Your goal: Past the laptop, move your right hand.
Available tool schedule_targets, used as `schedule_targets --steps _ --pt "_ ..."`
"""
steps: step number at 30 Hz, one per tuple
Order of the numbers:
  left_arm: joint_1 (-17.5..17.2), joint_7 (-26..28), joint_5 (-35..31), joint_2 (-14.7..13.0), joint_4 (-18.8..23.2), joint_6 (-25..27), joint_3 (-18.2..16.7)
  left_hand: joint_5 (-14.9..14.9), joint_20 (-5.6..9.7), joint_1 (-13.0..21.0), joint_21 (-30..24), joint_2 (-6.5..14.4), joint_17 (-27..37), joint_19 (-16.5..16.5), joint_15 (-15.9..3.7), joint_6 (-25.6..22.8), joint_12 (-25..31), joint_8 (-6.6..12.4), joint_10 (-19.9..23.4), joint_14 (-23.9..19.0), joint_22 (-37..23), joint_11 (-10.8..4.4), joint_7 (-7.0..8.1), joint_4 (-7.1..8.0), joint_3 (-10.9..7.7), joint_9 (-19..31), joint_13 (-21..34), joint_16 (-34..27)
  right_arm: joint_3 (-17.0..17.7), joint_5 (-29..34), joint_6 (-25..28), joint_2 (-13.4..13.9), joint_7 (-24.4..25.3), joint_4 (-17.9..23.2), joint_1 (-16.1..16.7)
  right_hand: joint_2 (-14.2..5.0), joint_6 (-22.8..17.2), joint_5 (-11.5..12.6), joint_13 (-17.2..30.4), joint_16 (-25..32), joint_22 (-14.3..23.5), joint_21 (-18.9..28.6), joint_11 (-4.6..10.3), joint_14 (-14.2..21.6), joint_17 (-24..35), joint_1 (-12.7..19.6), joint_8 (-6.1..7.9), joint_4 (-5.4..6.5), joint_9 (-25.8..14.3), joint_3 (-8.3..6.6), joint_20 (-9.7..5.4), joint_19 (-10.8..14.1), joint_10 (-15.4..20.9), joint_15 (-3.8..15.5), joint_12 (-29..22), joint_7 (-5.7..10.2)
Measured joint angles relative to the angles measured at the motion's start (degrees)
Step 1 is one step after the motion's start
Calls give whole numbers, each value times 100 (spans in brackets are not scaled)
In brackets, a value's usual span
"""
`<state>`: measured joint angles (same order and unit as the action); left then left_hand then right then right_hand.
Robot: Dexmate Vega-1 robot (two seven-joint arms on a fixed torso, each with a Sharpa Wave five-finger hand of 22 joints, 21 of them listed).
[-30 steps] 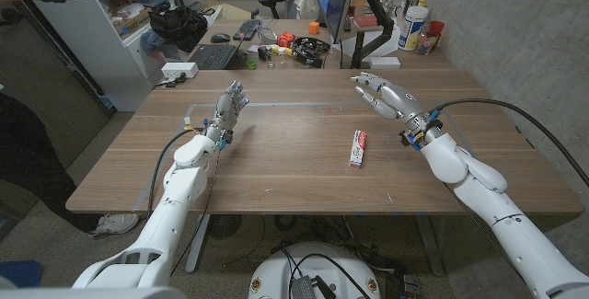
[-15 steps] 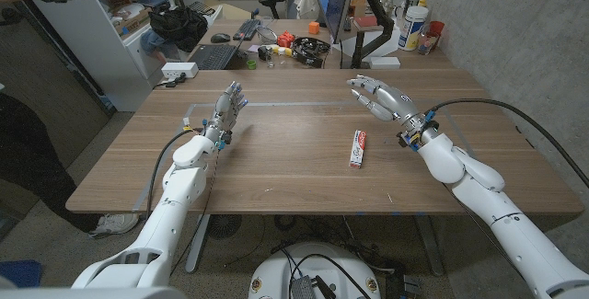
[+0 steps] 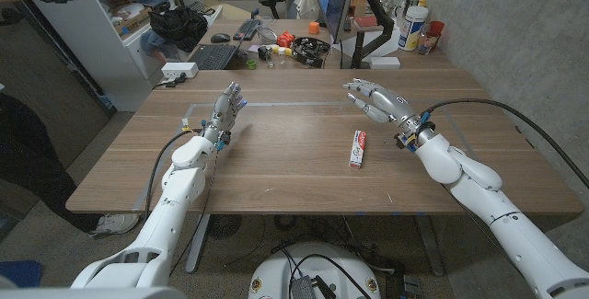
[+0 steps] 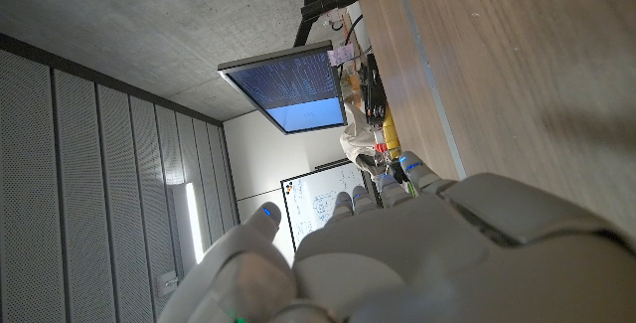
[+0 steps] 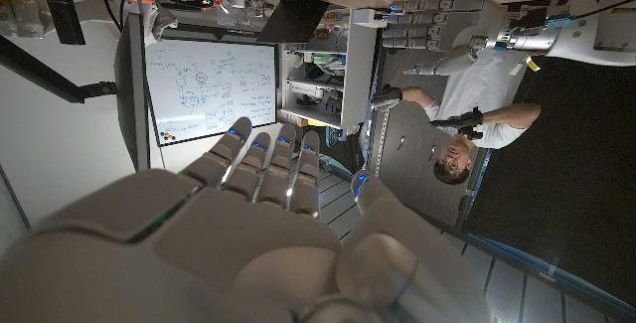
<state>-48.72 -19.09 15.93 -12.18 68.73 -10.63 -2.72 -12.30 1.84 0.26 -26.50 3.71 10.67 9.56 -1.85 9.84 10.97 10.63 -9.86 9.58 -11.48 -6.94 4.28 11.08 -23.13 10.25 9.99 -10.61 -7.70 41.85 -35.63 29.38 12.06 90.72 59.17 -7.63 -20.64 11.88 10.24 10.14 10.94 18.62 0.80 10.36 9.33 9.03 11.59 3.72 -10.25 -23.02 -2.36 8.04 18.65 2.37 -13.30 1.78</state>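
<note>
bare table (image 3: 276, 152) between hands, toothpaste tube (image 3: 357, 148) beside right hand (image 3: 375, 97)

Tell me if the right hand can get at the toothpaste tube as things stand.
Probably yes: the right hand holds nothing, and the toothpaste tube lies on bare table just nearer the robot.

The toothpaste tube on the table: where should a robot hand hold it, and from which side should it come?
Probably from above, across the middle of the toothpaste tube. It lies flat on the table with its long axis running away from the robot, so fingers can close on its two long sides.
</note>
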Motion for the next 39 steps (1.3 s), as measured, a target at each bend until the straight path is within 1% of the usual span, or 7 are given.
schedule_targets --steps 15,19,23,25,28,36,39 --pt "6 -7 -6 2 -11 -9 5 0 0 0 0 0 0 0 0 0 0 0 0 0 0 0 0 7 7 0 0 0 -54 64 83 95 -3 46 39 0 -5 0 0 0 0 0 -20 0 16 0 0 0 0 0 0 0 19 0 0 6" --pt "6 -7 -8 5 -10 -9 7 0 0 0 0 0 0 0 0 0 0 0 0 0 0 0 0 7 7 0 0 0 -67 88 105 119 -3 55 50 0 -26 0 0 0 0 -22 -20 0 16 -1 0 0 0 0 32 31 19 0 0 26" --pt "6 -7 -9 6 -9 -10 8 0 0 0 0 0 0 0 0 0 0 0 0 0 0 0 0 7 7 0 0 0 -81 109 125 140 -4 64 57 0 -25 0 0 0 0 -22 -10 0 16 -1 0 0 0 0 32 31 29 0 0 26" --pt "5 -7 -10 6 -5 -10 9 0 0 0 0 0 0 0 0 0 0 0 0 0 0 0 0 7 7 0 0 0 -95 125 141 151 -5 70 60 0 -25 0 0 0 0 -22 -9 -1 15 -1 0 18 0 -18 32 31 29 0 0 26" --pt "4 -7 -10 6 -4 -10 9 0 0 0 0 0 0 0 0 0 0 0 0 0 0 0 0 7 7 0 0 0 -115 151 164 164 -7 77 61 0 -56 0 0 0 0 -22 -10 22 11 -1 0 -4 0 -42 32 31 29 -23 0 -5" --pt "1 -22 -10 -5 -4 -9 -1 0 0 0 0 0 0 0 0 0 0 0 0 0 0 0 0 7 7 0 0 0 -197 234 242 187 -10 99 57 0 -56 0 0 0 0 -22 -10 31 0 -1 0 0 0 -48 32 31 29 -32 0 -5" --pt "0 -29 -7 -15 -5 -9 -18 0 0 0 0 0 0 0 0 0 0 0 0 0 0 0 0 7 7 0 0 0 -222 273 283 193 -14 106 49 -2 -56 0 0 0 0 -22 -10 31 0 2 0 -17 0 -65 32 31 29 -32 0 -5"
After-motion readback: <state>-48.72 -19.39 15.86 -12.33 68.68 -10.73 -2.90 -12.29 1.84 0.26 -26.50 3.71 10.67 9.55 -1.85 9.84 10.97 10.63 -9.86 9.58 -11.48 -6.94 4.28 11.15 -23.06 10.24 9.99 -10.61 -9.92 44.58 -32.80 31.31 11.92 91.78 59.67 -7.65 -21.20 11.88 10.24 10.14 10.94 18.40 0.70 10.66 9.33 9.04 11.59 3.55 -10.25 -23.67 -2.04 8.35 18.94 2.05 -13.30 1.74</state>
